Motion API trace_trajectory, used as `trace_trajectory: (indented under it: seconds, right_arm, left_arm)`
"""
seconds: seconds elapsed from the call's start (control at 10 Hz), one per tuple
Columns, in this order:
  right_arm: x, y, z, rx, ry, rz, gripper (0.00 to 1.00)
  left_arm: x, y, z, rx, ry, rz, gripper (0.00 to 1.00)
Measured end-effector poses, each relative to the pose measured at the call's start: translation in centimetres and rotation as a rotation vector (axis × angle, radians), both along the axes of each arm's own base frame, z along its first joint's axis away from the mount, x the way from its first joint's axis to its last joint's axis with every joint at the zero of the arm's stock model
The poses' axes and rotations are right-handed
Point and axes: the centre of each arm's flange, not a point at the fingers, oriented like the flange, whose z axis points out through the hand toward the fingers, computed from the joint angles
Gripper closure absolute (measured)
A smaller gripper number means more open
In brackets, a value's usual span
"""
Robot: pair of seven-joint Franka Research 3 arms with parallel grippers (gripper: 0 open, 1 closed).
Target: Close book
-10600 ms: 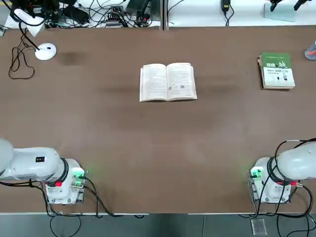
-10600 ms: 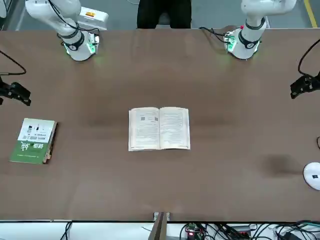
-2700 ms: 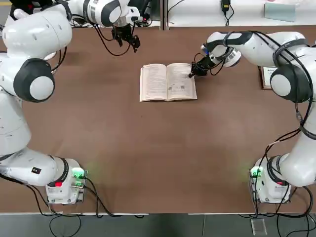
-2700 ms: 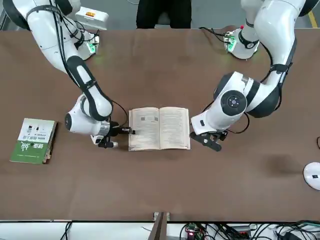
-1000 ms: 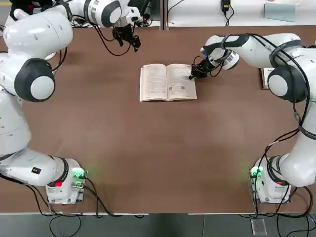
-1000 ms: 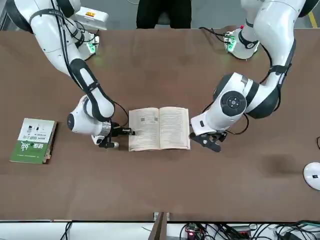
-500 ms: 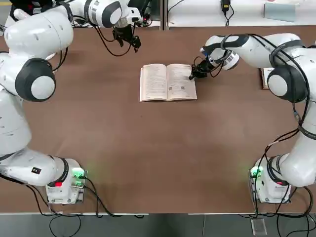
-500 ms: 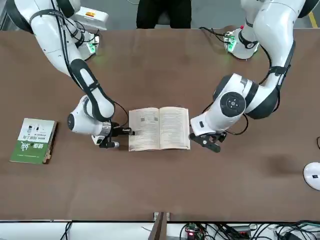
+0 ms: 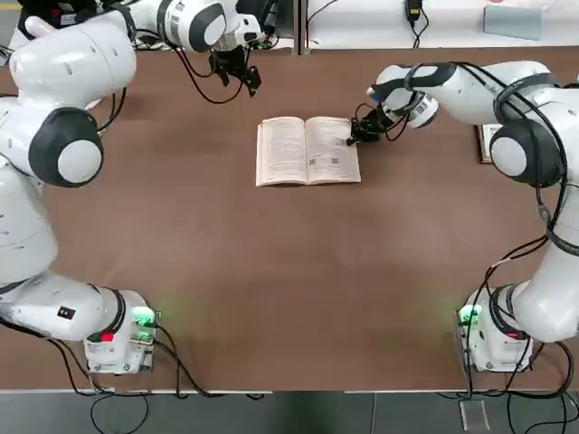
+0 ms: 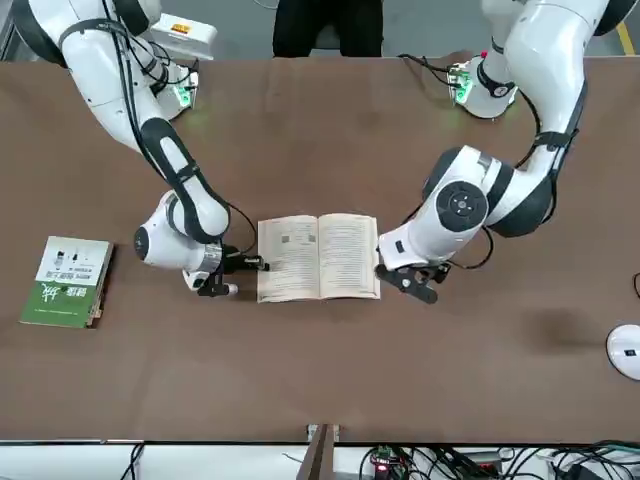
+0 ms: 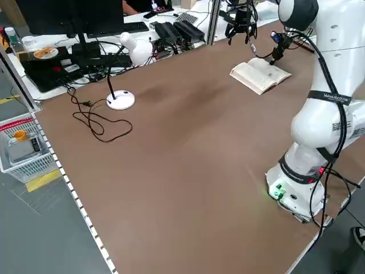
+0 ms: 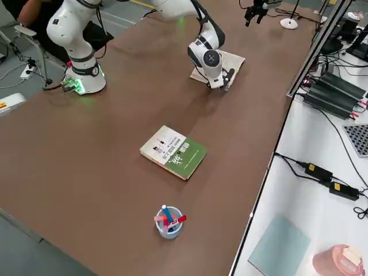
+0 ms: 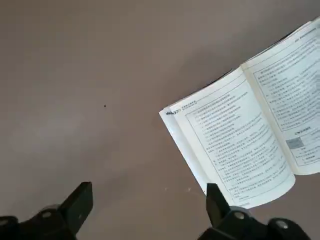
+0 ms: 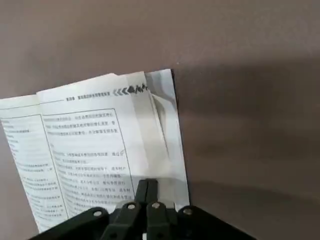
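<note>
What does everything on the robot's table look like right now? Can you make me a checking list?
Surface: brown table, bare across the middle.
Job's things: the book lies open, pages up, not yet closed.
Clutter: a green-and-white book and a cup of pens on the robot's right side; a white lamp base on its left.
Pincers: right pincer shut, its tip at the book's outer page edge; left pincer open, hovering off the book's far left corner, touching nothing.
Cables: a black cable loops from the lamp base; more trail from the arm bases.
Surroundings: benches with electronics and a keyboard; a person sits behind the arms.
</note>
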Motion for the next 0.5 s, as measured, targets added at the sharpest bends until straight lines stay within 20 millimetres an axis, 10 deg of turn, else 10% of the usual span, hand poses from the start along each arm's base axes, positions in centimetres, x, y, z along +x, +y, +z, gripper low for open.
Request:
trace_trajectory:
  seconds: [0.5]
  right_arm:
    - [0.0,0.03,0.0,-0.001,-0.001,0.0,0.99]
  left_arm:
    - [0.02,-0.78,0.1,-0.019,-0.034,-0.109,0.0]
